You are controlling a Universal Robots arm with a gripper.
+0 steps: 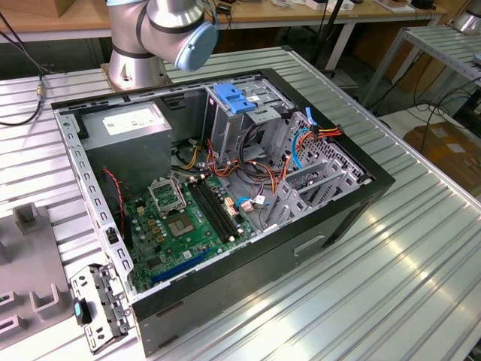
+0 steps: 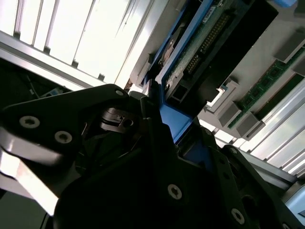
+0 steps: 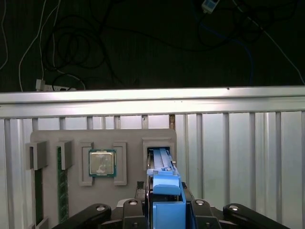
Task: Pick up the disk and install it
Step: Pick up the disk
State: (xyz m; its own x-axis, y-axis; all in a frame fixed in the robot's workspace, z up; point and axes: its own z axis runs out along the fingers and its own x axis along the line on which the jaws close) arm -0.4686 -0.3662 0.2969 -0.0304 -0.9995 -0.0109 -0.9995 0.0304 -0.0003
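First wrist view: end effector (image 3: pixel 167 212) clamped on disk (image 3: pixel 166 186) at grey holder (image 3: pixel 128 136) — second wrist view: disk's circuit board (image 2: pixel 209 36).

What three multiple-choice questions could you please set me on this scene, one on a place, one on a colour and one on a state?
1. Where does the processor lie?
A. In a recess of the grey tray
B. Inside the drive cage
C. On the floor

2. What colour are the side rails of the disk?
A. Red
B. Yellow
C. Blue

3. In what state is the computer case?
A. Closed, with its side panel on
B. Open, with its inside exposed
C. Wrapped in packing

Answers:
1 A: in the first wrist view the processor sits in a square recess of the tray.
2 C: the rail held in the gripper is blue in both wrist views.
3 B: the exterior view looks straight onto the motherboard and cables inside.
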